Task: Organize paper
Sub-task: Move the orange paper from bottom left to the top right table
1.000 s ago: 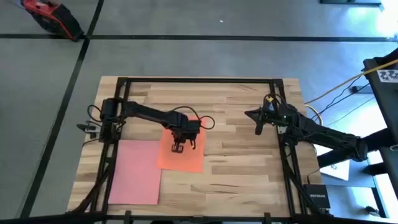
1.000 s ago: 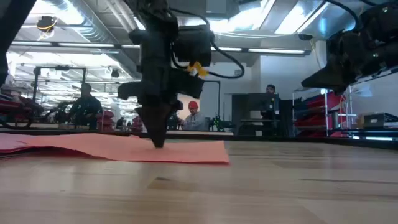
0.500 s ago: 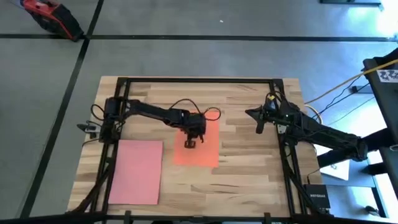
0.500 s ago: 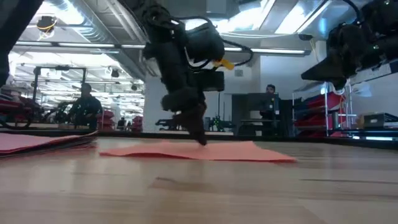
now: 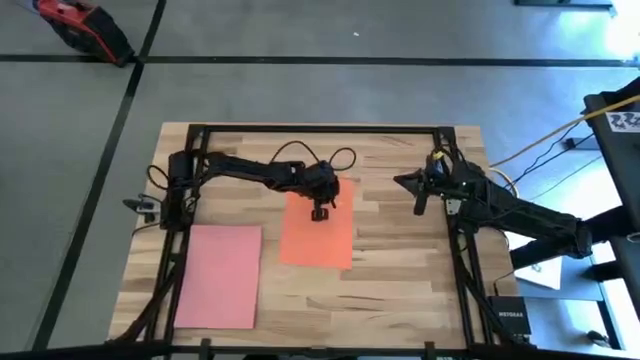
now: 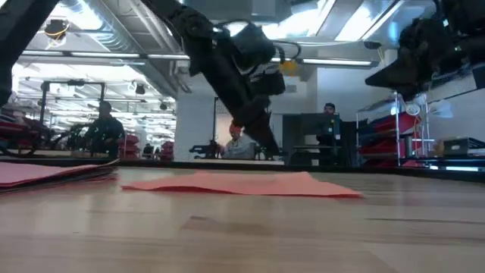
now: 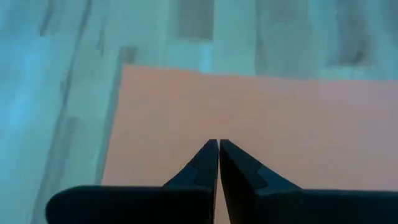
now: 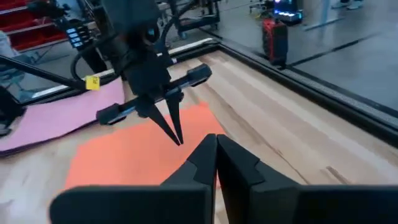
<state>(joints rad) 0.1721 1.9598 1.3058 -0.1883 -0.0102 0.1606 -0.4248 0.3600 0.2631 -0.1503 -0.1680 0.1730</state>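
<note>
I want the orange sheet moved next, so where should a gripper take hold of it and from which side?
The orange sheet lies almost flat on the table, so there is little to pinch mid-sheet. In the low view its edge nearest the pink stack looks flat too, but it's probably best to nip that edge, coming in low from that side. The left gripper, shut, hovers above the sheet's far end.

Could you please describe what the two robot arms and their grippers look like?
Both arms are dark, jointed and slim. The left gripper ends in two thin, pointed black fingers, with black cable looping above its wrist and a small yellow tag. The right gripper is equally dark.
</note>
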